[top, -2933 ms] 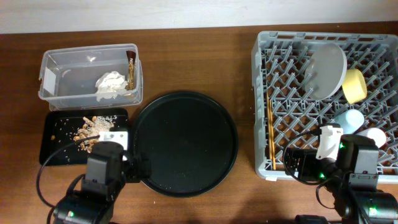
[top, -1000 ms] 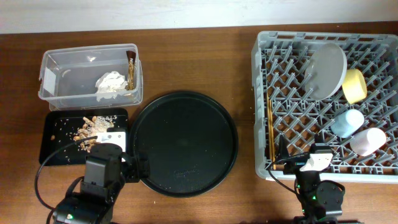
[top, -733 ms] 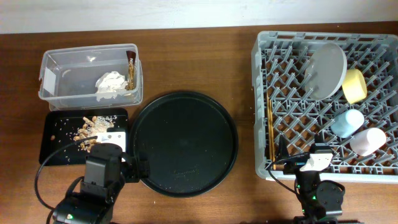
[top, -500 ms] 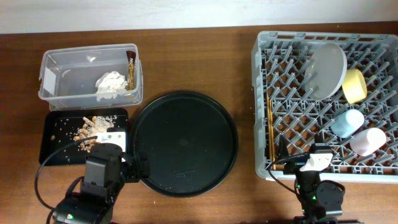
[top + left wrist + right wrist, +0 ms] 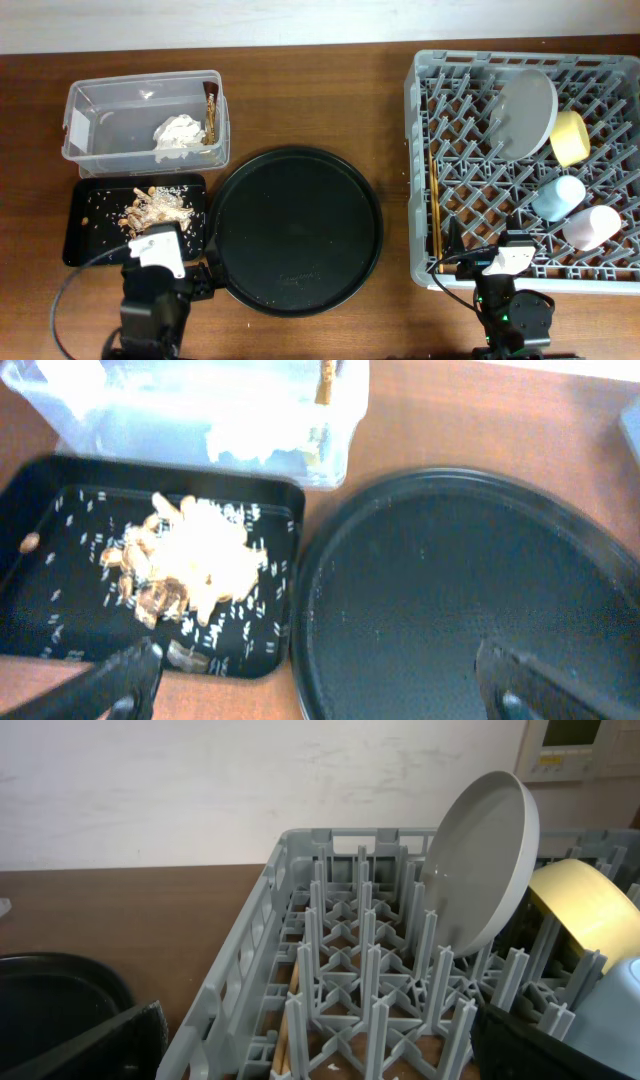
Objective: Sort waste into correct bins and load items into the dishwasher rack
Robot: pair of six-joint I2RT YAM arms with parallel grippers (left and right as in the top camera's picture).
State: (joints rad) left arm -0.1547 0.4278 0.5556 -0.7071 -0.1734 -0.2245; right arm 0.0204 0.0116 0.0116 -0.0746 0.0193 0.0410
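Note:
The clear tub (image 5: 100, 100) holds the white tissue (image 5: 178, 133) and the brown-gold wrapper (image 5: 210, 112). The flat black tray (image 5: 85, 235) holds the food scraps (image 5: 150, 207). The grey rack (image 5: 425, 160) holds the plate (image 5: 527, 110), yellow bowl (image 5: 570, 137), blue cup (image 5: 558, 196), pink cup (image 5: 592, 226) and chopsticks (image 5: 436, 210). My left gripper (image 5: 165, 270) is open and empty (image 5: 320, 690), at the near edges of the scrap tray (image 5: 60, 490) and round tray. My right gripper (image 5: 490, 262) is open and empty (image 5: 320, 1055) at the rack's front wall (image 5: 250, 960).
A large round black tray (image 5: 298, 230) lies between the bins and the rack; it also shows in the left wrist view (image 5: 450, 590). The table's front edge is just behind both arms.
The left arm has moved slightly to the left. The right arm earlier left the rack's front right and has since stayed still.

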